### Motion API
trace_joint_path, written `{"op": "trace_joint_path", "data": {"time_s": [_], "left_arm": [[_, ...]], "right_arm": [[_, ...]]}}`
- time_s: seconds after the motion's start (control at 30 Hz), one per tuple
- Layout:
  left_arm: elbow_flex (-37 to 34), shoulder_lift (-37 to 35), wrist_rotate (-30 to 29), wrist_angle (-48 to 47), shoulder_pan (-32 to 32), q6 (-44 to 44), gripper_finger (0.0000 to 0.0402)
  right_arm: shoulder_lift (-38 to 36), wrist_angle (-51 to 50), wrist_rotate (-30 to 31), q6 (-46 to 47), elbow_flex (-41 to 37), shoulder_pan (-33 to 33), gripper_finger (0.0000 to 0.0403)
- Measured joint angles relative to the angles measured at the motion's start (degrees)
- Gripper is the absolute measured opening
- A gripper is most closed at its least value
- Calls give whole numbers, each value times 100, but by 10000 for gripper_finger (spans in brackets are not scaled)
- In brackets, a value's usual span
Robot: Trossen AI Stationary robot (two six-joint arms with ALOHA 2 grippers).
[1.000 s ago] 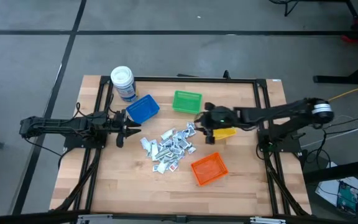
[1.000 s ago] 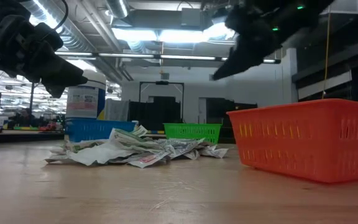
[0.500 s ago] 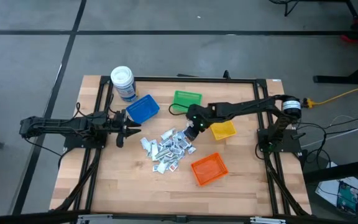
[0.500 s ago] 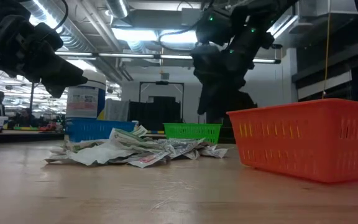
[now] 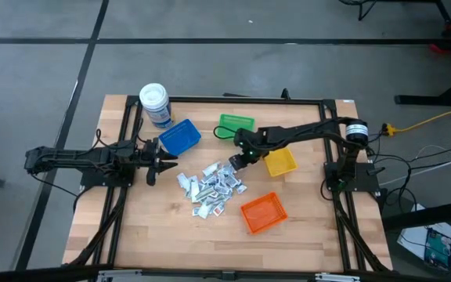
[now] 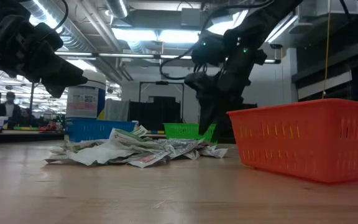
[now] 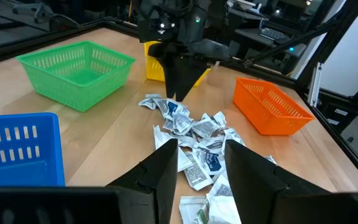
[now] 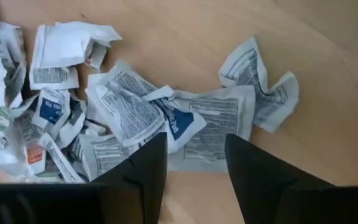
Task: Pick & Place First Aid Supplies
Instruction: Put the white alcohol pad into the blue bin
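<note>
Swung from the yellow bin (image 5: 280, 163), right tool (image 5: 239, 160), spread, hovers over packets (image 5: 210, 186) beside green bin (image 5: 236, 124).

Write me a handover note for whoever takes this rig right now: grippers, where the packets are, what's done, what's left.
Right gripper: open, empty, pointing down just above the packet pile's edge nearest the yellow bin.
Left gripper: open, empty, parked off the pile's left side, by the blue bin.
Packets: all heaped mid-table, between the four bins.
Done: nothing visible in the blue, green, yellow or orange bin.
Left: grab packets and place them in the bins; which bin is unclear.
</note>
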Motion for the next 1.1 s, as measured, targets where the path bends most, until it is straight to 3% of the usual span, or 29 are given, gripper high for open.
{"op": "trace_joint_path", "data": {"time_s": [0.7, 0.8, 1.1], "left_arm": [[1, -2, -2, 0, 0, 0, 127], [-1, 0, -2, 1, -1, 0, 127], [0, 0, -1, 1, 1, 0, 127]], "right_arm": [[132, 479, -231, -69, -4, 0, 159], [132, 477, -229, -149, -4, 0, 135], [132, 477, -223, -467, -4, 0, 8]]}}
